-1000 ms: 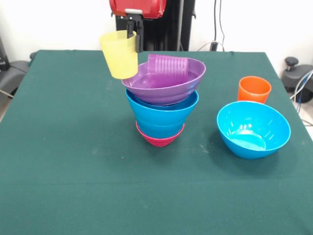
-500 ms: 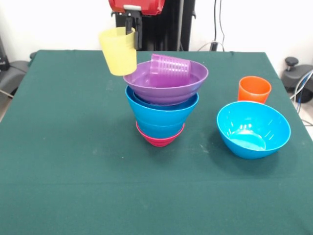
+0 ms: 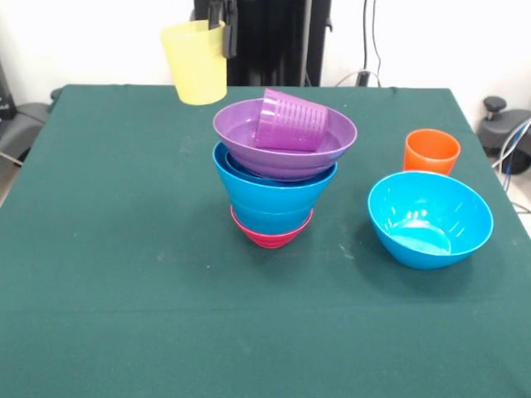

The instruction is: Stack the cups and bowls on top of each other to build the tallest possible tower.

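No readable text, labels or numbers

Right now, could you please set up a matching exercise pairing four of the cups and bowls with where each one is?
Things:
1. yellow cup
2. purple cup
3. orange cup
4. magenta bowl

Places:
A. at the tower's base
B. upright on the table beside the lone blue bowl
C. held in the air by the gripper
D. lying tilted inside the purple bowl

Pairs: 1-C, 2-D, 3-B, 4-A

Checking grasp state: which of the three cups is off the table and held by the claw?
The yellow cup, hanging from the claw. The purple cup lies in the purple bowl; the orange cup stands on the table.
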Action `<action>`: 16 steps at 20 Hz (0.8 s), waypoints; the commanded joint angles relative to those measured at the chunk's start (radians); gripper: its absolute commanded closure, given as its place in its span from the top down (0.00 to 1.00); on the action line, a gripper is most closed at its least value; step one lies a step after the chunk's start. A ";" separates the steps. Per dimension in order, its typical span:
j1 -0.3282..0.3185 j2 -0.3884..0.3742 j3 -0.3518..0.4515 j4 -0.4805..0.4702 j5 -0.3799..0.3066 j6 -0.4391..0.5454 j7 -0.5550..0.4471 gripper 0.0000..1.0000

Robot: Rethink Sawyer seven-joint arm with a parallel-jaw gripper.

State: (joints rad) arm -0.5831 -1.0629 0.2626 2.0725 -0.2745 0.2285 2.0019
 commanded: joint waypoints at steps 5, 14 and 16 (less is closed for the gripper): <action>0.072 0.020 0.017 0.034 0.015 0.094 0.074 0.00; 0.076 0.049 0.007 0.014 0.008 0.075 0.070 0.00; 0.086 0.056 0.001 0.009 0.008 0.068 0.079 0.00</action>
State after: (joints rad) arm -0.5288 -1.0697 0.2601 2.0727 -0.2737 0.2287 2.0019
